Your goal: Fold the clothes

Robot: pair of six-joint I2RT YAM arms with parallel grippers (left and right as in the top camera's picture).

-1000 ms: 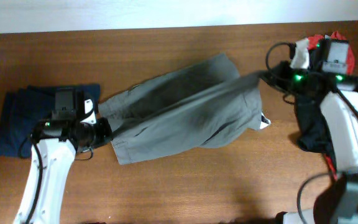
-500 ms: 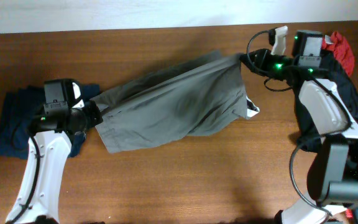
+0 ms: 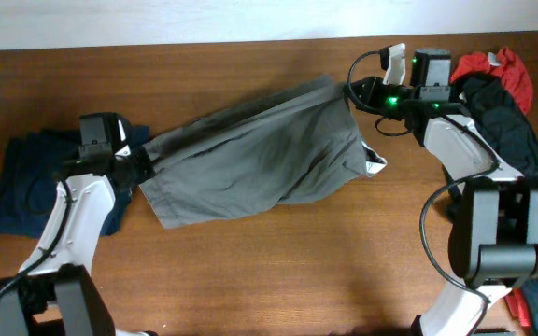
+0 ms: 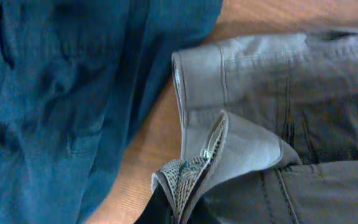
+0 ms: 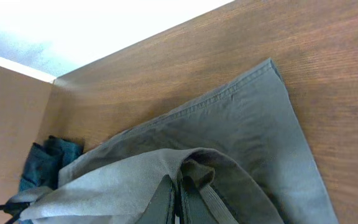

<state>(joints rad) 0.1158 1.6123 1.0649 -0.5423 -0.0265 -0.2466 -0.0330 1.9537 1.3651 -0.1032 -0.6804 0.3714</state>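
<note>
First, nearest the front edge of the one wooden table (image 3: 297,271), two arms reach in, the left arm (image 3: 73,219) on its side and the right arm (image 3: 465,149) on the other. A single pair of grey shorts (image 3: 260,154) lies across the middle of the table, drawn out between the two grippers and slanting from the nearer left to the farther right. The left gripper (image 3: 144,168) is closed tight on a fold of the shorts at their left end; in its wrist view the grey cloth bunches up between the fingers, with the stitched band just beyond. One dark navy garment (image 3: 31,182) lies flat just beside that end, a narrow strip of bare wood showing between it and the grey band. One small white label (image 3: 375,168) pokes out at the shorts' right edge. Farther back, the right gripper (image 3: 353,93) is pinched shut on the shorts' far right corner, a grey fold caught between its fingers. Beyond the right arm, at the table's right end, lie more garments: one dark blue garment nearer the front, one black garment (image 3: 507,126) and, farthest, one red garment (image 3: 516,79) touching it.
</note>
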